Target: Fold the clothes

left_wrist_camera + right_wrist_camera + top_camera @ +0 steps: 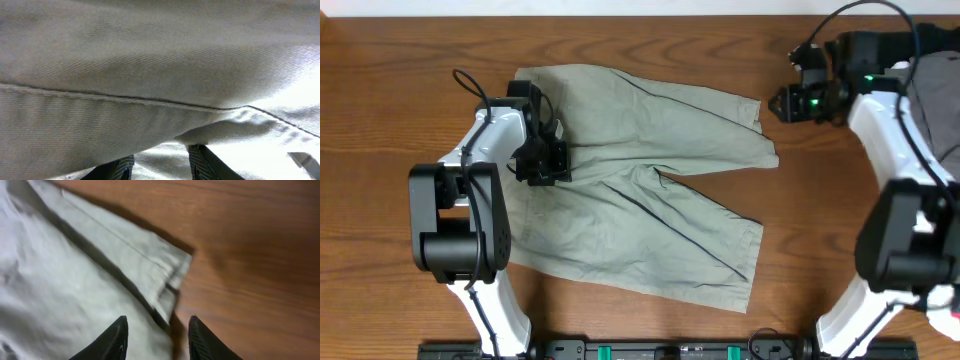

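**A:** How far along is the folding?

**B:** By my reading, barely begun. The pale khaki-green woven cotton shorts (650,190) lie spread flat on the brown wooden table (380,100), both legs open and no layer doubled over. Every fold looks left to do: probably one leg onto the other, then the length in half.

**A:** Which way do they point?

**B:** The waistband (525,80) sits toward the robot's left and the hems toward its right, so the long axis runs left to right across the table. The far leg (700,120) goes nearly straight to the right. The near leg (690,240) slants toward the robot's front edge, so the two splay in a shallow V.

**A:** And the grippers?

**B:** The left gripper (542,160) is down on the cloth just right of the waistband, well left of where the legs part. Its wrist camera is filled with fabric and a stitched seam, and only the finger bases show, so I cannot tell whether it pinches cloth. The right gripper (156,335) hangs by the far leg's hem corner (172,275). Its black fingers (112,340) are spread with nothing between them, and the corner lies just ahead of them.
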